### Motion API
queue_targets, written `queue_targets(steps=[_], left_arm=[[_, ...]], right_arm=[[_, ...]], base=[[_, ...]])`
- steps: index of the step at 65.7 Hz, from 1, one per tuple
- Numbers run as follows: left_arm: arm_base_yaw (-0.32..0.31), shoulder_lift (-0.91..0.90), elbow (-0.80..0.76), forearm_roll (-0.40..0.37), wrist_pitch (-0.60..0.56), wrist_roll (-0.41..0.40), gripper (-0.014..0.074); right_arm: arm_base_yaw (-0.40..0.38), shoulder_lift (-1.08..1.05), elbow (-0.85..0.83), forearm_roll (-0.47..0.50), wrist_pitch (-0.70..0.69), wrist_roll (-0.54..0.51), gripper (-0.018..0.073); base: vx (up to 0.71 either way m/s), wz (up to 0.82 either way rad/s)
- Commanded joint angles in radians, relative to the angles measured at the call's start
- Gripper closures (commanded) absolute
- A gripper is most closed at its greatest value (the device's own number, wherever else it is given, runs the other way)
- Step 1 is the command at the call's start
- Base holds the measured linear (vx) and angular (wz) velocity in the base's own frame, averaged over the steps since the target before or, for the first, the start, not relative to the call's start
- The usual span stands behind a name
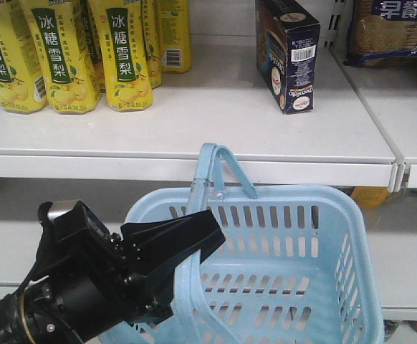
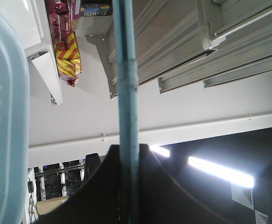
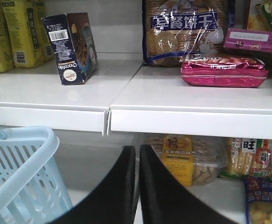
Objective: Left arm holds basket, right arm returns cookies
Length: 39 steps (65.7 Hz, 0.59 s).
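Front view: we saw the left arm's gripper (image 1: 187, 251) clenched on one hoop handle (image 1: 198, 179) of the light blue basket (image 1: 294, 287), its black jaws closing around the handle's bar. The left wrist view confirmed this: the handle's blue bar (image 2: 126, 93) ran straight up from between the dark jaws, with the basket's slotted wall (image 2: 3, 116) to their left.

The cookies (image 1: 287, 54), a dark navy box with a white barcode label, stood upright on the white shelf (image 1: 216, 122), above and beyond the left jaws and clear of the basket. Yellow bottles (image 1: 65, 54) stood on the same shelf, well to the left of the box.

Right wrist view: the right gripper (image 3: 137, 186) appeared as two dark jaws nearly pressed together, only a thin slit between them and nothing held. The cookies (image 3: 73, 46) stood above and left of these jaws, well apart from them, on the shelf (image 3: 80, 93). A blue biscuit pack (image 3: 185, 30) and a magenta packet (image 3: 225, 70) lay above and to the right. The basket's corner (image 3: 19, 172) sat just left of the jaws.
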Motion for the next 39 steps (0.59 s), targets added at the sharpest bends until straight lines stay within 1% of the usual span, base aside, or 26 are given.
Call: queue_targets(steps=[1,8,20,28,39], left_arm=[[0.003,-0.034,-0.036,-0.071,-0.097,0.022,0.0599],[0.003,-0.057,-0.036,-0.071,-0.077,0.018,0.0599],[0.003,-0.118,-0.036,-0.067,0.004,-0.002,0.0599],[0.003,-0.164,-0.036,-0.066,0.095,-0.045,0.0599],[0.003,-0.226,-0.036,-0.064,0.256,-0.107,0.0599]], right_arm=[[-0.005,0.017,-0.019,-0.022,-0.064,-0.008,0.0568],[-0.005,0.017,-0.019,-0.022,-0.064,-0.008,0.0568],[-0.005,0.017,-0.019,-0.022,-0.064,-0.008,0.0568],[-0.005,0.017,-0.019,-0.022,-0.064,-0.008,0.0568],[-0.005,0.017,-0.019,-0.022,-0.064,-0.008,0.0568]], base=[[0.00,0.00],[0.00,0.00],[0.00,0.00],[0.00,0.00],[0.00,0.00]])
